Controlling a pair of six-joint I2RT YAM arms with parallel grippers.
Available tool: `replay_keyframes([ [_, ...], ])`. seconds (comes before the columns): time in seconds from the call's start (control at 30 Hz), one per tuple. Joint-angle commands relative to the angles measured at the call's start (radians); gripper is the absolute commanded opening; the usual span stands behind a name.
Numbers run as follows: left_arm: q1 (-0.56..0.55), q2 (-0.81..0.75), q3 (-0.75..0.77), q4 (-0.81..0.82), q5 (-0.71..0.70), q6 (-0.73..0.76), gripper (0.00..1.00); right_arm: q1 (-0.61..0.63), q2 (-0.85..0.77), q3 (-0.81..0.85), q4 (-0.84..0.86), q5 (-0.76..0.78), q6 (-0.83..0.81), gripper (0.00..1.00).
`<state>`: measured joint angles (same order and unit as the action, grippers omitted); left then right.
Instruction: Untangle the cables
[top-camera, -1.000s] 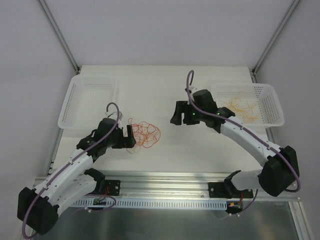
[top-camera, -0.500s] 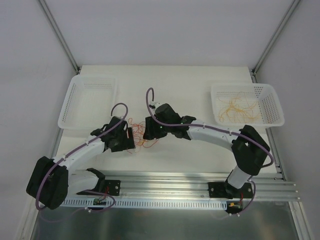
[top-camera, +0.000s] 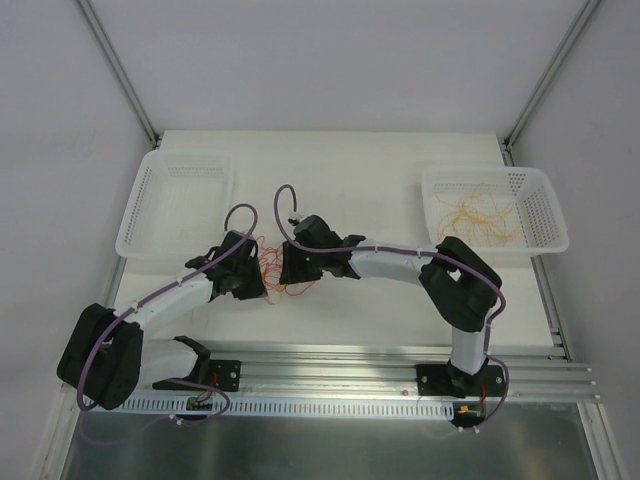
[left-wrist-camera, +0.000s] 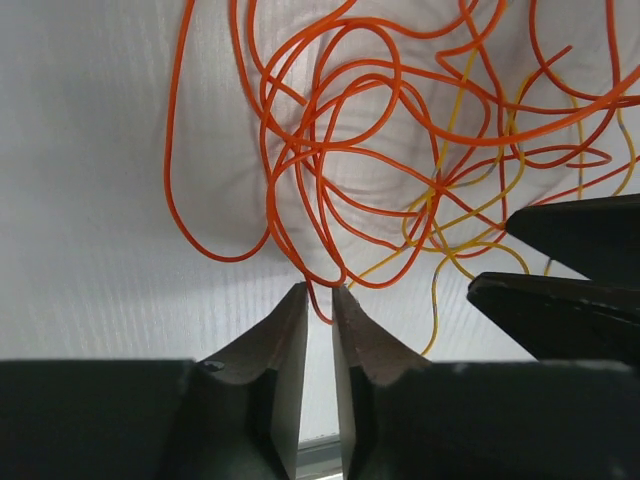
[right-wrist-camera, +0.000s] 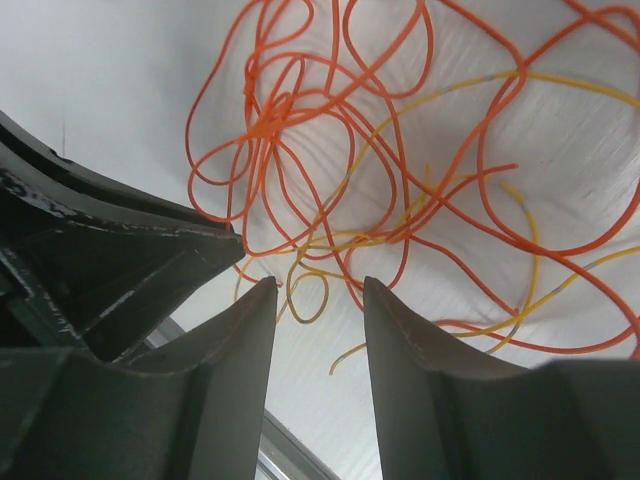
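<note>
The cables (top-camera: 301, 289) are a small tangle of red-orange and yellow-orange loops on the white table, between the two grippers. My left gripper (top-camera: 260, 276) meets the tangle from the left. In the left wrist view its jaws (left-wrist-camera: 318, 290) stand almost shut, a narrow gap left, with one red-orange loop (left-wrist-camera: 318, 305) dipping between the tips. My right gripper (top-camera: 287, 270) reaches in from the right. It (right-wrist-camera: 320, 285) is open, a small yellow-orange loop (right-wrist-camera: 305, 292) lying between its tips. The right gripper's fingers (left-wrist-camera: 580, 230) show close by in the left wrist view.
A white mesh basket (top-camera: 150, 180) stands at the back left. A second one (top-camera: 545, 185) at the back right holds yellow-orange strands (top-camera: 475, 215). An aluminium rail (top-camera: 330, 362) runs along the near edge.
The right arm swept left from the middle of the table to the tangle. The left gripper pushed into the tangle's left side. Both pairs of jaws narrowed, the left nearly to closing.
</note>
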<state>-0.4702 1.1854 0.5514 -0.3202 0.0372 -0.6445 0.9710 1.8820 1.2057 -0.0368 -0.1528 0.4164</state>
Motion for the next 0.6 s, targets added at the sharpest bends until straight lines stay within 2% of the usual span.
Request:
replay_keyframes([
  [0.0,0.002,-0.003,-0.014,0.038,0.046,-0.012,0.14,0.012,0.006,-0.011,0.034,0.010,0.042,0.43],
  [0.17,0.002,0.008,-0.030,0.055,0.058,-0.023,0.04,0.011,0.031,-0.012,0.057,0.001,0.038,0.32],
  [0.27,0.002,0.013,-0.038,0.058,0.056,-0.029,0.01,0.012,0.028,-0.012,0.051,-0.002,0.036,0.20],
  [0.3,0.002,0.014,-0.039,0.058,0.053,-0.035,0.00,0.012,0.025,-0.014,0.046,-0.001,0.033,0.11],
  [0.37,0.002,0.014,-0.045,0.059,0.046,-0.040,0.00,0.011,0.009,-0.024,0.041,0.004,0.021,0.02],
  [0.57,0.002,0.010,-0.051,0.059,0.012,-0.063,0.00,0.005,-0.142,-0.028,-0.126,0.022,-0.085,0.01],
])
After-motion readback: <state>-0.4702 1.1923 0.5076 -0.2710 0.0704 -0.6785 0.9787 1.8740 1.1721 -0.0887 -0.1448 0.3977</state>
